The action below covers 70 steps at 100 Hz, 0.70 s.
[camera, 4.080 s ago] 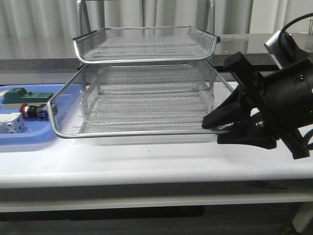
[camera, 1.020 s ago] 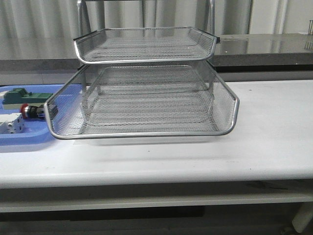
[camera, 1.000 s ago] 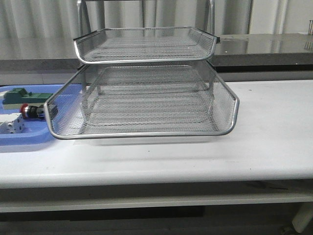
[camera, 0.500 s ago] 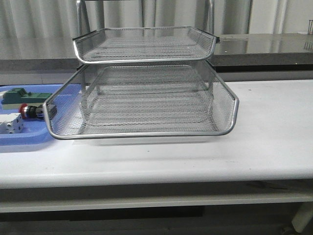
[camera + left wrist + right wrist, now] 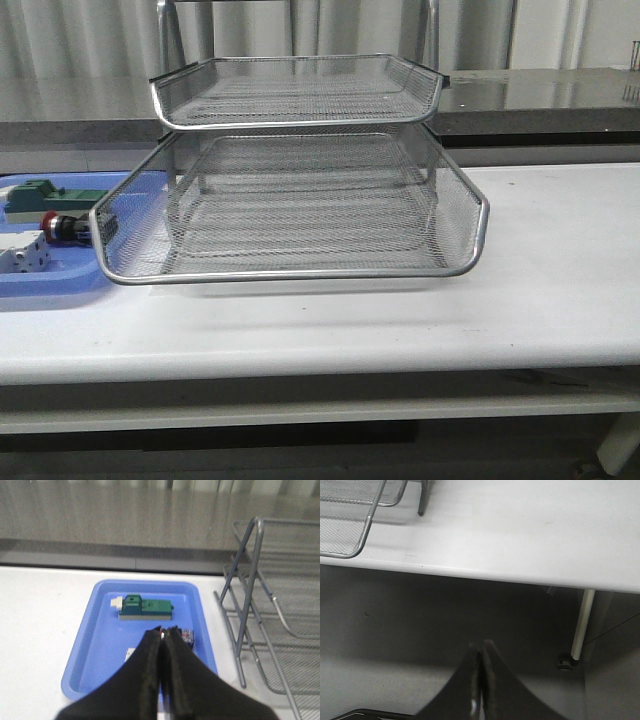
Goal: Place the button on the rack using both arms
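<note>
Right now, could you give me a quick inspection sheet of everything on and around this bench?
Surface: white table, bearing the rack and a blue tray.
Job's things: the button, red head, lies in the blue tray, not yet on the rack; no object is visible in the rack tiers in view, and the lower tier sits pulled forward.
Clutter: green-topped block and white part also lie in the blue tray.
Grippers: left gripper closed, holding nothing, above the blue tray; right gripper closed, holding nothing, off the table's edge over the floor.
Cables: a thin dark one under the table, by the leg.
Surroundings: grey curtain behind, dark counter, table leg.
</note>
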{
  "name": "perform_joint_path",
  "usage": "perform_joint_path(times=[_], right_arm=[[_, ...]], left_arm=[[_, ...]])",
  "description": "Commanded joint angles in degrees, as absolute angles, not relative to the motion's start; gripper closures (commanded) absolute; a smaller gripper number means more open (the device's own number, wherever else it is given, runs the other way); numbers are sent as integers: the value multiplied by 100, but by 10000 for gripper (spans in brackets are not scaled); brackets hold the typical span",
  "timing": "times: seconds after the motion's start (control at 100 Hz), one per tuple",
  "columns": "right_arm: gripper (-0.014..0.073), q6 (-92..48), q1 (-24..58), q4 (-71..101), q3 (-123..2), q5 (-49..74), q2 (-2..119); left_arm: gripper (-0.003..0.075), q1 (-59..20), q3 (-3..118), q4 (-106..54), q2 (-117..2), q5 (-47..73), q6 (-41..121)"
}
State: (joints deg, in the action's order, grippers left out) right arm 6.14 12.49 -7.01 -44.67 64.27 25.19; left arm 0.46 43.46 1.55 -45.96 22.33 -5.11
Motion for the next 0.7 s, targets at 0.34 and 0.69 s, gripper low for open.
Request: perform_joint_path(times=[0.34,0.69], right_arm=[[660,613,1257,-816,-4631,6102,2564],[660,613,1257,-816,-4631,6102,2564]], left_arm=[[741,46,8154,233,-8482,5057,1570],[703,46,10203,-103,-10221,6360,2604]])
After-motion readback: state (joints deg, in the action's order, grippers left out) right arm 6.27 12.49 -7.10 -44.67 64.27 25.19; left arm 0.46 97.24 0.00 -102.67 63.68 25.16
